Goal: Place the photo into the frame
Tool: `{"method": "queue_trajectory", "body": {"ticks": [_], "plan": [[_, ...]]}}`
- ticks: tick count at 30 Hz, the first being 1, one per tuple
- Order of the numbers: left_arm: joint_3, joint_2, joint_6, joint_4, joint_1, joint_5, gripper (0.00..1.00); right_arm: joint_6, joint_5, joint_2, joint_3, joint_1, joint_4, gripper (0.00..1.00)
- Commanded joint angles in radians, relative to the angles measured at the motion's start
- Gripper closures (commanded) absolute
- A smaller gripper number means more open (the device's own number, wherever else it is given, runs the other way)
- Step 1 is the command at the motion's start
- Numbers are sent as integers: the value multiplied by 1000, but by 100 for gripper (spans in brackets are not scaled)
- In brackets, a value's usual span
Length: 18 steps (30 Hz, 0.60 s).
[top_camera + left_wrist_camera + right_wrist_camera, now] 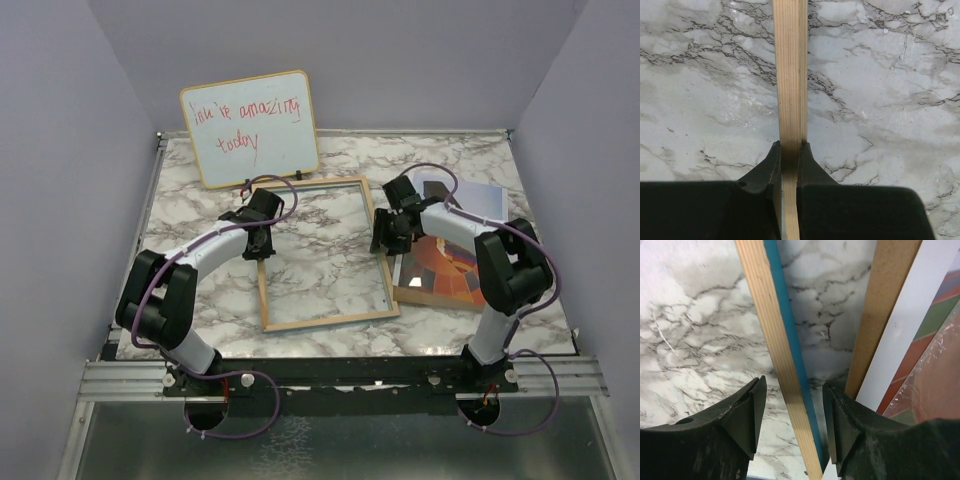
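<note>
Wood frame point(330, 320) pinched by left end effector point(790, 150); right end effector point(793, 387) straddles its opposite side, unclosed. Centre it before gripping.

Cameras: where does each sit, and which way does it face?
Top external: above and behind the bases, looking down on table, both arms, frame, photo.
Left wrist: looks down; left gripper shut on a frame rail.
Right wrist: looks down; right gripper open astride another rail, photo beside.
Shared: all three show the frame.
</note>
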Motion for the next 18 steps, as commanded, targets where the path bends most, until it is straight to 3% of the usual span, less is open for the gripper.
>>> {"method": "queue_trajectory", "body": {"ticks": [1,9,15,16,18], "plan": [[-49,3,64,-79,2,-24,98,21,-27,-43,-73,-2,-35,42],[-127,-13,-53,-89,10,-65,90,4,-92,-117,-155,-1,-54,41],[-66,18,-26,-99,91,-103,88,-5,-103,-100,-141,-1,-88,41],[-55,17,-23,-102,102,-101,86,-7,-113,-100,-137,-1,-89,41],[-36,10,-15,-112,113,-93,72,-9,-128,-113,-119,-1,-90,41]]}}
